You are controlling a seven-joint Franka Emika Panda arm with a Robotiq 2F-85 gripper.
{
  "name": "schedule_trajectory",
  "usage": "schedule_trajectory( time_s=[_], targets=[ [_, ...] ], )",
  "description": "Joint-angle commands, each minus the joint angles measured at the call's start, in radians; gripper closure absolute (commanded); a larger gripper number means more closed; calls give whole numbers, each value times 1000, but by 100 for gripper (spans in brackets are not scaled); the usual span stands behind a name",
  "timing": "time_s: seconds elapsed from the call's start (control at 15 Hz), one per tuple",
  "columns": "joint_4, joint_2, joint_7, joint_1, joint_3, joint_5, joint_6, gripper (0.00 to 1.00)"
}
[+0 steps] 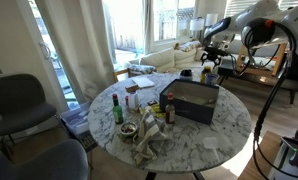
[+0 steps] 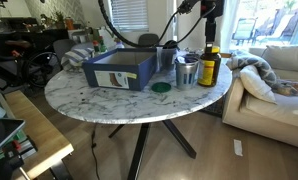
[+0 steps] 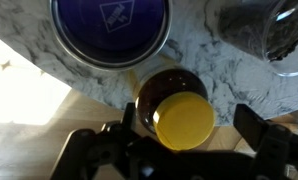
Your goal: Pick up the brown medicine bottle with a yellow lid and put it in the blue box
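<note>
Two fingers of my gripper point(image 3: 186, 125) hung spread and empty, one either side of the brown medicine bottle point(image 3: 161, 92), upright at the table point(image 3: 204, 60) edge, outside the blue box point(image 2: 119, 68). Light, stiff and smooth, I judged, best pinched on the body below the yellow lid point(image 3: 185, 122).
</note>
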Motion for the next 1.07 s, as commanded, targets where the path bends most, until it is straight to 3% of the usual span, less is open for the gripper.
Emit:
schedule_trajectory(
  time_s=[0.0, 0.27, 0.33, 0.4, 0.73, 1.0],
  targets=[
    [106, 67, 56, -14, 6, -26, -46, 0],
    [157, 103, 100, -10, -3, -58, -62, 0],
    [169, 112, 110, -10, -4, -66, -62, 8],
    [182, 120, 120, -11, -5, -74, -62, 27],
    [243, 150, 145, -18, -3, -105, -91, 63],
    [233, 118, 114, -11, -12, -105, -107, 63]
  ],
)
